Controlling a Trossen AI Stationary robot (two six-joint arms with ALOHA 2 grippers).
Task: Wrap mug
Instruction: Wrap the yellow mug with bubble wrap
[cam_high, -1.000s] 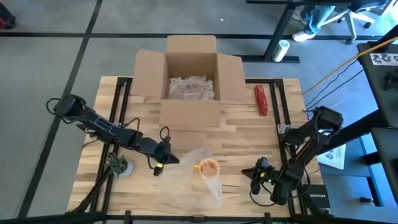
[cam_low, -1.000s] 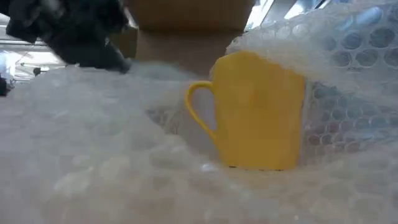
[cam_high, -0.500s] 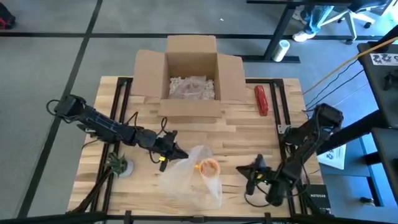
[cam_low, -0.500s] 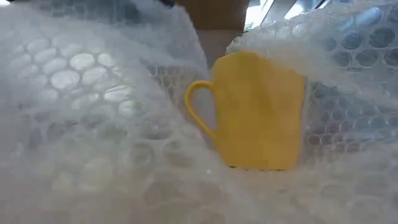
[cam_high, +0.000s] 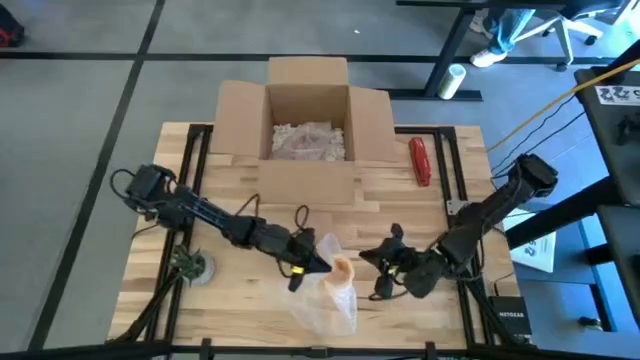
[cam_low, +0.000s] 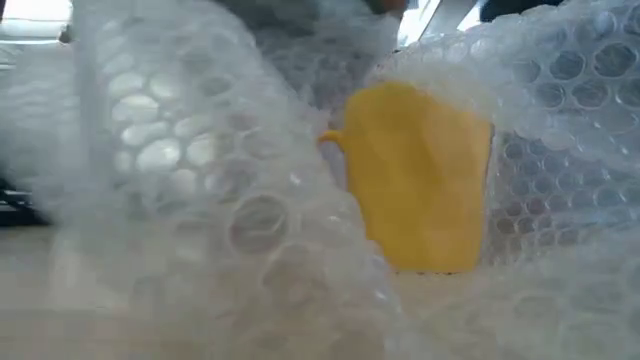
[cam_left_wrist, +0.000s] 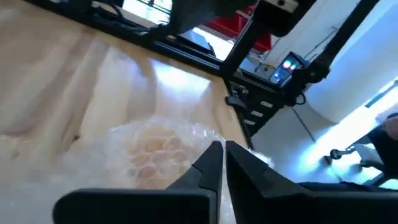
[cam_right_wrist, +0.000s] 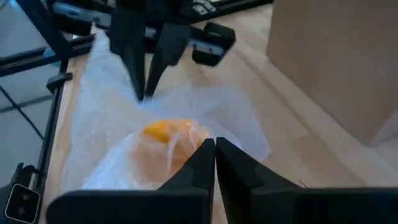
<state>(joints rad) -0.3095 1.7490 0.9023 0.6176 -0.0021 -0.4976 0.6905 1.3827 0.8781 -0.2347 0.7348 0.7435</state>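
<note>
Only one text reads cleanly in any view.
White card (cam_high: 617, 94), dark desk, far outboard of and beyond the right gripper (cam_high: 378, 278): dark printed marks, not legible.
Dark box (cam_high: 505, 313), table corner just outboard of the right gripper, on the near side: a pale line of lettering, "NETGEAR".
Paper sheet (cam_high: 533, 252), beside the right arm: print, unreadable.
Cardboard box (cam_high: 308, 110): no markings visible.
</note>
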